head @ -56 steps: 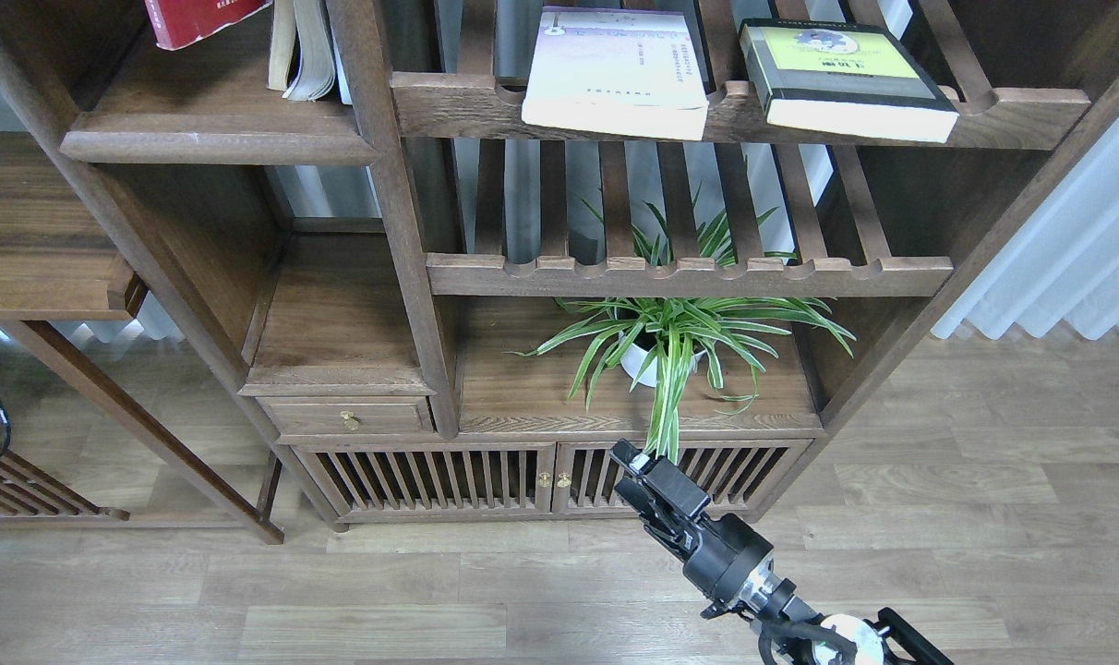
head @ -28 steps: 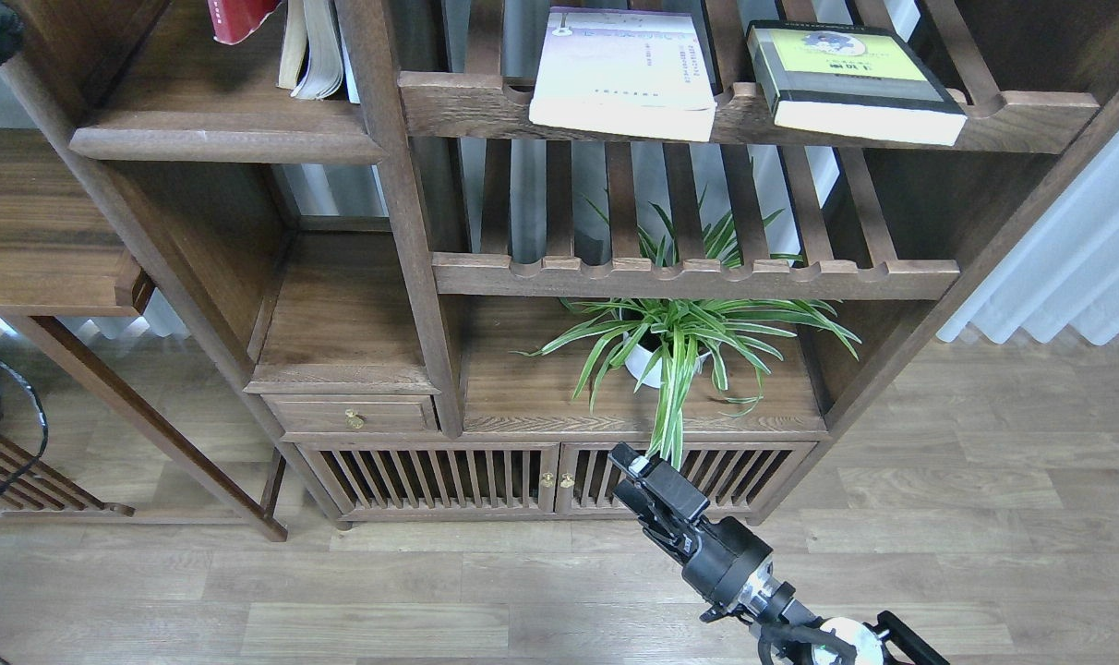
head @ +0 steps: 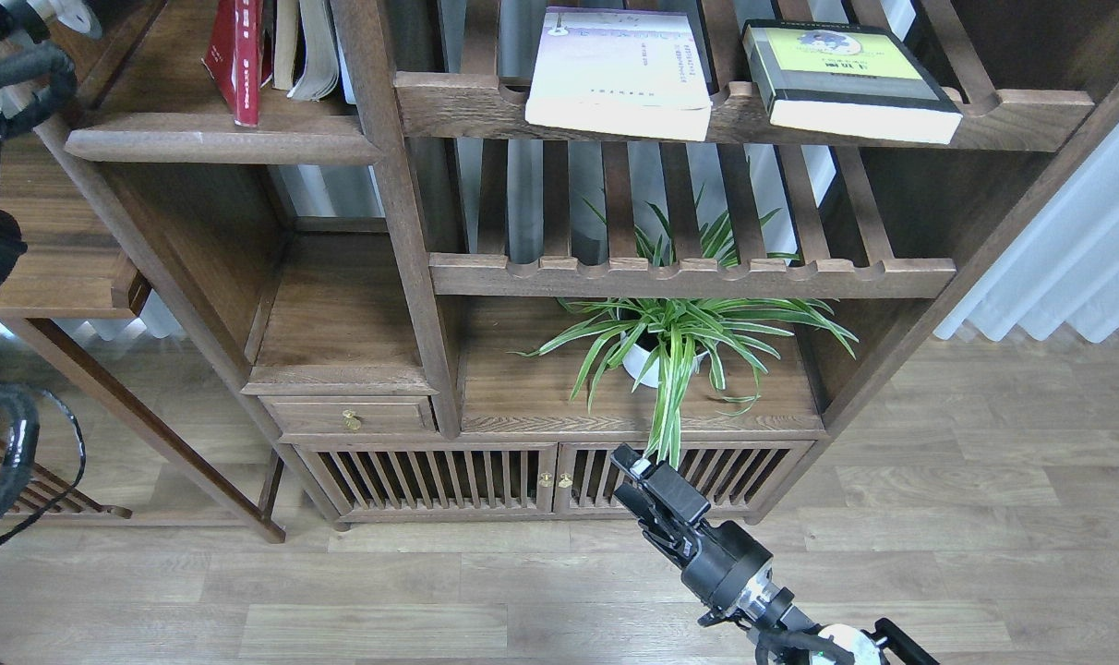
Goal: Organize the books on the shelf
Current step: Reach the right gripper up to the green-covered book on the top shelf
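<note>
The dark red paperback (head: 236,57) stands upright on the solid dark brown shelf (head: 218,145) at top left, against the worn cream-paged books (head: 303,46). The white paperback (head: 619,72) and the thick black-and-lime-green book (head: 846,78) lie flat on the upper slatted rack (head: 744,115). Parts of my left arm (head: 10,69) show at the top left edge, left of the shelf; its gripper is out of view. My right gripper (head: 629,476) hangs low in front of the cabinet doors, holding nothing; it is dark and its fingers cannot be told apart.
A second slatted rack (head: 689,275) sits below the first. A potted spider plant (head: 675,342) stands on the cabinet top just above my right gripper. A side table (head: 52,268) is at left. A white curtain (head: 1067,259) hangs at right.
The dark red book has gone from tilted at the top edge to standing upright on the solid shelf. My left arm has come into view at top left. The right arm barely moved.
</note>
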Robot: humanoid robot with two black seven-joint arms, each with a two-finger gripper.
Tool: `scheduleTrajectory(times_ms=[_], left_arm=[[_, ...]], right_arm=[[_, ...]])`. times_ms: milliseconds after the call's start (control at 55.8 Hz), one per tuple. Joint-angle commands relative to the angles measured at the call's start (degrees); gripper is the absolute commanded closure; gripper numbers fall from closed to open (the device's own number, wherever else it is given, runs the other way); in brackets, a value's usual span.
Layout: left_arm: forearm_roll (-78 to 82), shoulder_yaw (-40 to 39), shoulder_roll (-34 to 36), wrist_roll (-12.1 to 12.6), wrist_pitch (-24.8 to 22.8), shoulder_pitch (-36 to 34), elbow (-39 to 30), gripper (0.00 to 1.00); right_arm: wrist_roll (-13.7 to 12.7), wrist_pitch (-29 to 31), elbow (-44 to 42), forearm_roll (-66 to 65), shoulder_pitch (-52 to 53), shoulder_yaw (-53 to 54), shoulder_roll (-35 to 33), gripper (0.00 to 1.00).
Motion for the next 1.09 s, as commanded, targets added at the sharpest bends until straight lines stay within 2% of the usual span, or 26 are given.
scheduleTrajectory(times_ms=[0,36,72,179,269,394,538,806,896,1075], left_arm=[[-2.4,-3.7,0.4,1.7,0.0,5.6,-6.0,0.10],[-2.7,-5.2,0.6,3.1,0.0,7.6,-8.4,0.03],[-3.1,-6.3,0.7,4.6,0.0,9.3,-10.4,0.00],[-9.4,-7.8,0.6,7.8,0.0,15.7,-16.4,0.00],[-13.3,-8.4,0.7,8.7,0.0,19.9,-20.3,0.00],[-15.4,-9.8,0.6,8.7,0.0,25.8,-23.7,0.00],[-21.1,-9.9,0.2,8.7,0.0,33.1,-23.9,0.00],[-23.4,-12.2,0.1,8.7,0.0,46.3,-23.4,0.00],[-23.6,-12.5,0.1,8.7,0.0,48.1,-23.2,0.00],[-24.2,-12.7,-0.1,8.7,0.0,49.2,-23.1,0.00]], right_arm=[[1.8,0.0,2.7,0.6,0.2,0.1,0.1,0.00],[2.3,0.0,4.4,0.7,-0.2,0.2,0.0,0.00],[2.9,0.0,6.1,0.7,-0.4,0.2,0.0,0.00],[5.3,0.0,11.3,1.1,-1.1,0.1,0.4,0.00],[5.7,0.0,14.1,1.2,-1.1,-0.5,0.6,0.00],[5.7,0.0,18.6,1.2,-0.9,-0.7,0.7,0.00],[5.9,0.0,23.3,1.3,-0.4,-0.6,1.5,0.00],[5.9,0.0,25.1,1.2,2.4,3.4,1.5,0.14],[5.9,0.0,25.2,1.0,4.0,4.3,1.5,0.14],[5.9,0.0,24.2,1.1,9.3,14.5,0.7,0.06]])
